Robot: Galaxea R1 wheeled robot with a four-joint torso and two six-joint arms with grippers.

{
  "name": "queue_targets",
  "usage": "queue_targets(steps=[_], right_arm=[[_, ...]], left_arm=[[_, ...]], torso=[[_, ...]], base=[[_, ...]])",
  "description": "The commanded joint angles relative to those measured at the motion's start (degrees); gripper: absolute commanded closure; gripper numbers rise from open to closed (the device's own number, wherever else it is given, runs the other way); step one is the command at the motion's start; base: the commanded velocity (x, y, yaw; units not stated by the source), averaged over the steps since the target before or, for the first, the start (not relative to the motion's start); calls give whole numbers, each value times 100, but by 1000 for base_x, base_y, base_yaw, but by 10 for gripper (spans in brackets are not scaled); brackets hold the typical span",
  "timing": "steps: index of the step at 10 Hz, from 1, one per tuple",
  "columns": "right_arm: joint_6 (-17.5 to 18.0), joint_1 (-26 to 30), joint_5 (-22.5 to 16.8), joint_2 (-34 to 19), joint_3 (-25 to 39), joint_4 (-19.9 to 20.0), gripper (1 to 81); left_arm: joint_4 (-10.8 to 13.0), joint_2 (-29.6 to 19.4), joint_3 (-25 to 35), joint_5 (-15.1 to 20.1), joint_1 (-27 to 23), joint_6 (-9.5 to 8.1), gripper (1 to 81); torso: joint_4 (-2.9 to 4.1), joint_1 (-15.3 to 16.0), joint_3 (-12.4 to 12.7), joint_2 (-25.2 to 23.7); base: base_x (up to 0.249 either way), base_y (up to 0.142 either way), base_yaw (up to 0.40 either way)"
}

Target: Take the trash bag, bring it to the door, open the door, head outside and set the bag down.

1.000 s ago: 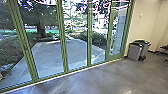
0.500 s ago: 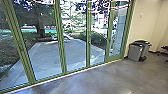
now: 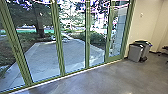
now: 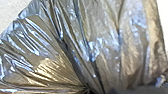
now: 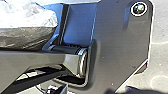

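Note:
Folds of the shiny, translucent grey trash bag (image 4: 120, 45) spread wide in the left wrist view, drawn together into a tight bunch. My left gripper (image 4: 107, 90) is shut on the bag at this bunch. Part of the bag (image 5: 27, 35) also appears in the right wrist view, beside the robot's jointed bar and dark base plate. How my right gripper stands cannot be told. Ahead in the head view is the glass door wall with green frames (image 3: 59, 45), its panels standing in line.
Two waste bins, a grey one (image 3: 135, 53) and another behind it (image 3: 146, 49), stand by the pale wall (image 3: 145, 27) at the right. Smooth grey floor (image 3: 100, 80) runs up to the glass. Outside lie a paved pad (image 3: 47, 55), bushes and a tree (image 3: 40, 22).
The head camera has moved: the left and middle door frames now stand farther left in its view, while the bins keep almost the same place.

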Motion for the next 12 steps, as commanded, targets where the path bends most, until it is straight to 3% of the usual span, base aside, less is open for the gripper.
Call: queue_targets(steps=[1, 12], right_arm=[[-12, 274, -399, -14, -4, 4, 10], [-12, 274, -399, 4, -4, 4, 10]], left_arm=[[27, 26, 23, 457, -291, 58, 811], [45, 44, 23, 457, -291, 58, 811]], torso=[[0, 0, 0, 0], [0, 4, 0, 0]], base=[[139, -74, 0], [139, -94, 0]])
